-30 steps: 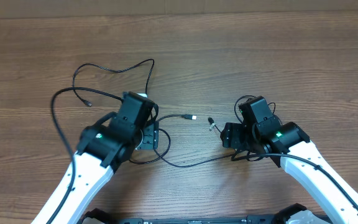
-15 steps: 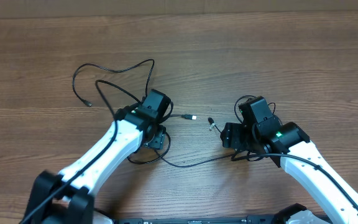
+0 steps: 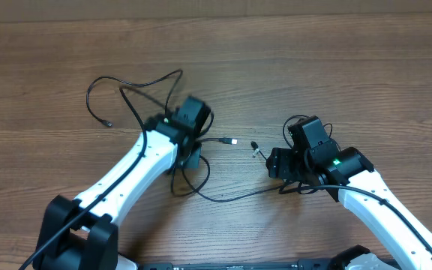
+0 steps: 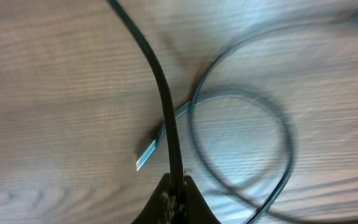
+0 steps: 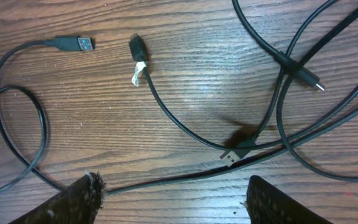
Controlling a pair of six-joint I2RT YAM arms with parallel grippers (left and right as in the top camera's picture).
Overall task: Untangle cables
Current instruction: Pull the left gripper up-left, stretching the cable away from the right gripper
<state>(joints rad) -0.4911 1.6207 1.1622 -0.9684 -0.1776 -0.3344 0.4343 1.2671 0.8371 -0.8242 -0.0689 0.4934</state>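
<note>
Black cables (image 5: 166, 117) are lying in loose, crossing loops on the wooden table (image 3: 313, 60), spreading between the two arms and out past the left arm. The left gripper (image 4: 176, 190) is pinching one of these cords, its jaws closed together on the strand, which is running away from the fingertips and crossing a blurred loop. The right gripper (image 5: 176, 202) is hovering above several strands with its jaws standing wide apart, holding nothing. Ahead of it, a silver-tipped USB plug (image 5: 78, 43) and a small plug with a white tag (image 5: 137, 50) are lying near each other, not touching.
</note>
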